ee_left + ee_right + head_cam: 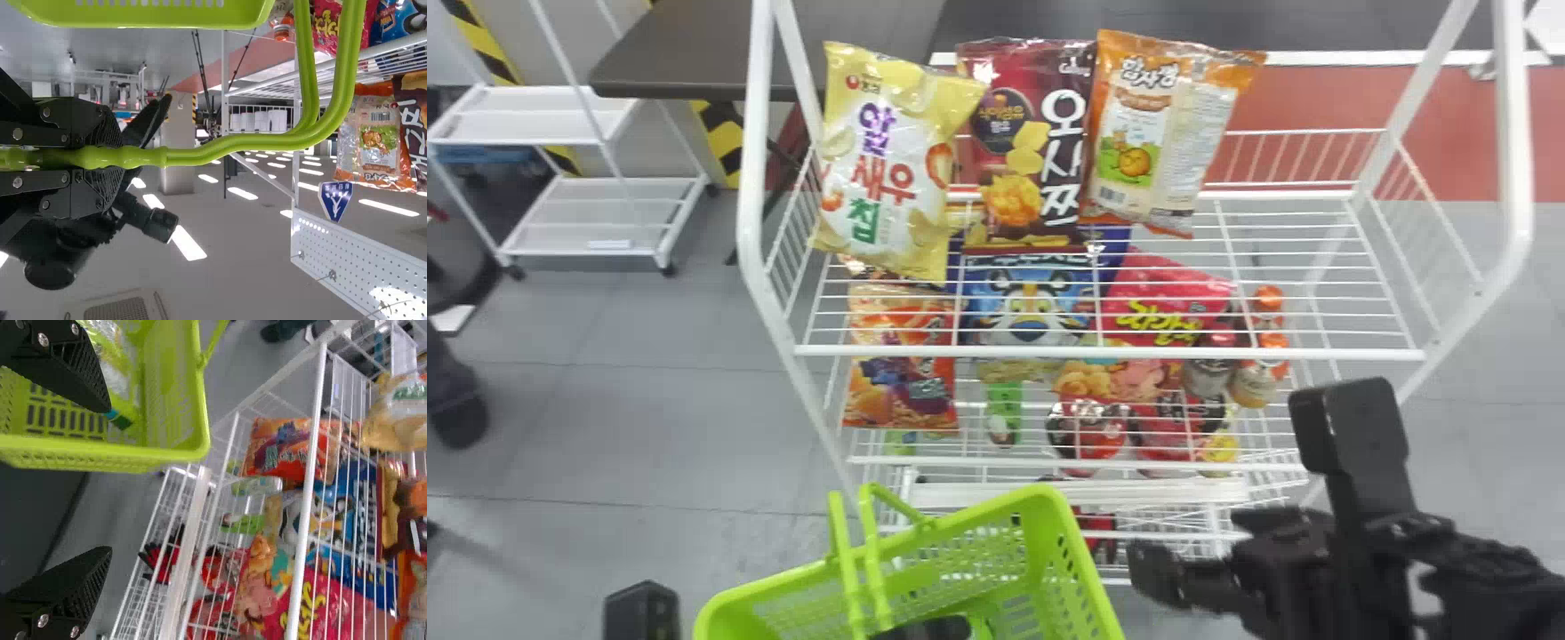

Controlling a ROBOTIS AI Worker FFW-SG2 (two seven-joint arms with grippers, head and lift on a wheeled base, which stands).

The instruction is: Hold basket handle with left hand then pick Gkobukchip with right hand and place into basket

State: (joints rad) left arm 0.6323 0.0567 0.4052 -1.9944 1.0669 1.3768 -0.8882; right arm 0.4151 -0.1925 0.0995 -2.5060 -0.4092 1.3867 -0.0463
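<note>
Risks, by size. Rack [1112, 354]: right gripper [110, 479] could snag its bars on the way in, fingers wide apart with nothing between. Basket [1085, 569]: borne at the handle [267, 141], clamped in left gripper [113, 158]; a knock from the right arm, near the rim, could swing it, or the handle might roll in the grip. Packets: the upper ones lean close and overlap; a broad pinch may take two or tip a neighbour, and slick film may slide out. Gkobukchip: cannot tell which packet it is, so whether on rack or in basket is unsettled; wrong pick likely if guessed.

Count. Rack at work: one; small rack [543, 124] behind: one. Basket: one. Upper packets: three, yellow [885, 169], maroon [1027, 142], orange [1174, 133]. Big packets below: three, red-orange, blue, pink. In basket: at least one [113, 363]. Orange-capped bottles: two.
</note>
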